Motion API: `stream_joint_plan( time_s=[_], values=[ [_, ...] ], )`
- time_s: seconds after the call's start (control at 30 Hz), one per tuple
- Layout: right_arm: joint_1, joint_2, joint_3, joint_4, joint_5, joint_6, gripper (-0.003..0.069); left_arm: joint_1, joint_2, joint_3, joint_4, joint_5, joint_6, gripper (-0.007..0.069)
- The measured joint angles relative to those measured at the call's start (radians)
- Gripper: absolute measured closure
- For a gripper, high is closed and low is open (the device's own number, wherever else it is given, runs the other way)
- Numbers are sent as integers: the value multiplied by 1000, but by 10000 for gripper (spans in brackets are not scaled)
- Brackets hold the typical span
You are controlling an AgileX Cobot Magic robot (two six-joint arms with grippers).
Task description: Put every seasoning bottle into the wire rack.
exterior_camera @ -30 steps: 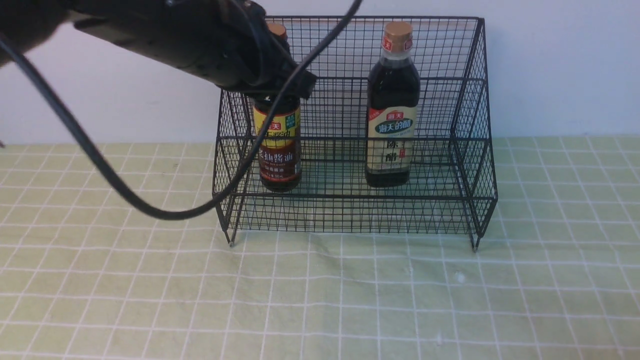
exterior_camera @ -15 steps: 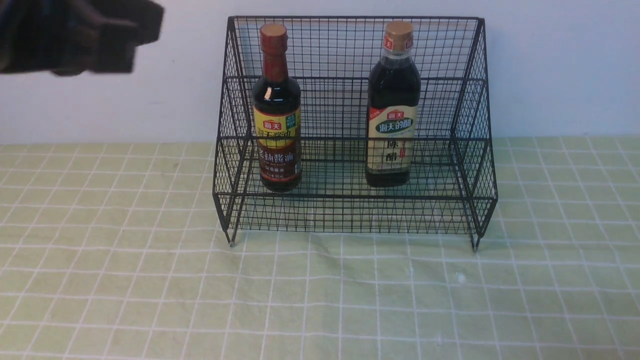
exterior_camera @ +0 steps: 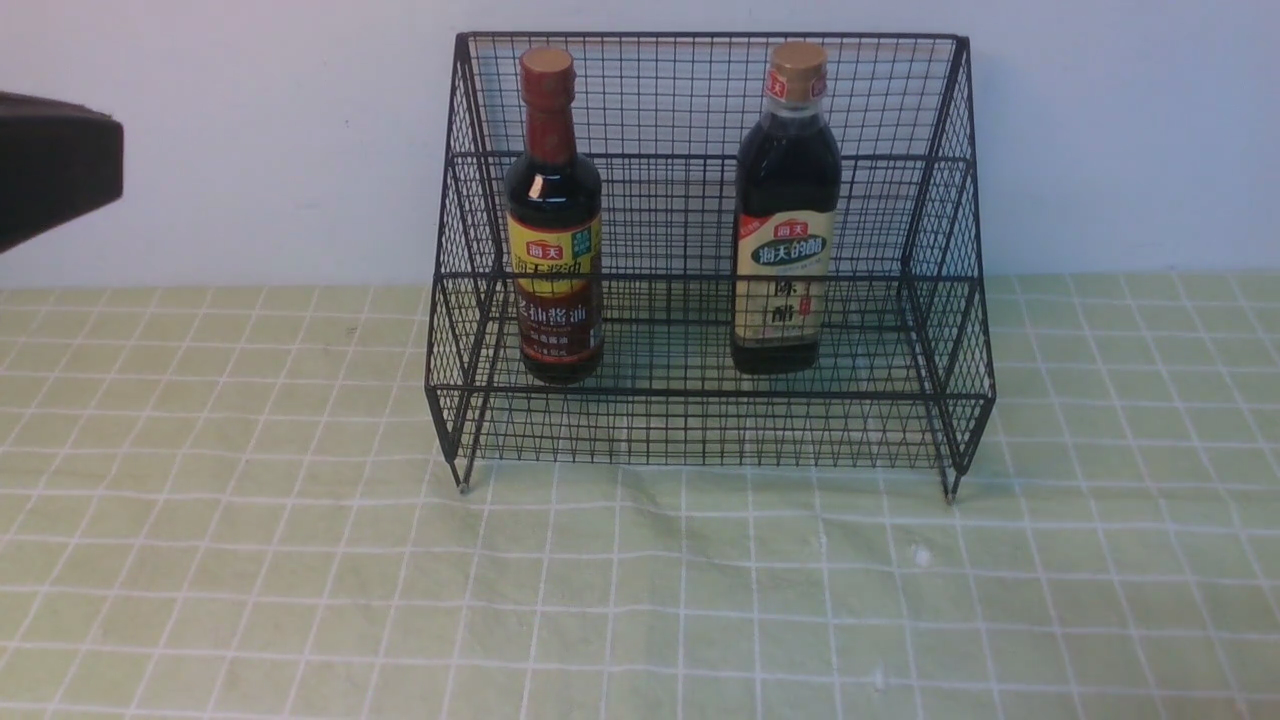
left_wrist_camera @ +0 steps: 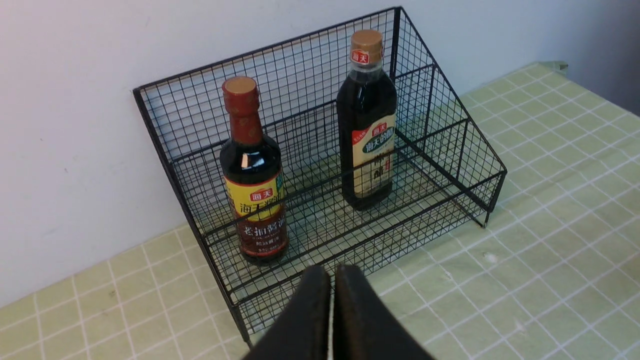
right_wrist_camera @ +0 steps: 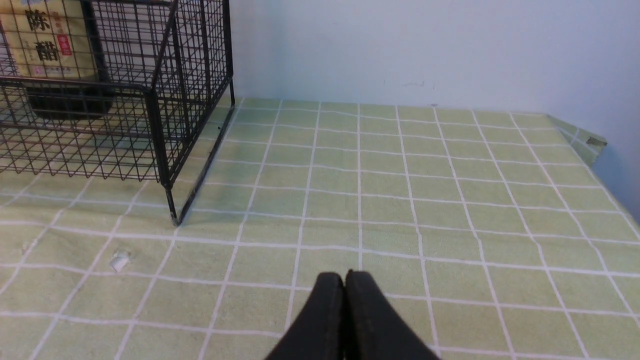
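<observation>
Front view: both seasoning bottles standing upright inside wire rack [exterior_camera: 710, 270] — long-necked bottle [exterior_camera: 553, 220] toward rack's left side, taller bottle [exterior_camera: 786, 210] toward its right. Task looking finished; next move likely just parking arms clear of rack.

Left wrist view: left hand [left_wrist_camera: 332, 280] showing clenched, grasping nothing, hovering in front of rack, well apart from long-necked bottle.

Right wrist view: right hand [right_wrist_camera: 345, 285] clenched, empty, hanging over tabletop [right_wrist_camera: 450, 200], off rack's right side.
</observation>
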Motion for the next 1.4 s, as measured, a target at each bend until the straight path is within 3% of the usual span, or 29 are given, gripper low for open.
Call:
stream_joint_plan(
  time_s=[0.53,0.67,0.77,0.87,1.03,1.23,1.4],
  values=[
    [0,0,0,0,0,0,673,0,-31,30,90,-11,-20,631],
    [0,0,0,0,0,0,673,1,-126,150,131,-93,-27,631],
    [0,0,0,0,0,0,673,33,-259,356,160,-233,-27,631],
    [0,0,0,0,0,0,673,91,-363,536,164,-354,-27,631],
    [0,0,0,0,0,0,673,269,-605,936,98,-579,-28,631],
    [0,0,0,0,0,0,673,330,-764,1203,81,-602,-28,631],
    [0,0,0,0,0,0,673,333,-791,1215,81,-542,-28,631]
  ],
)
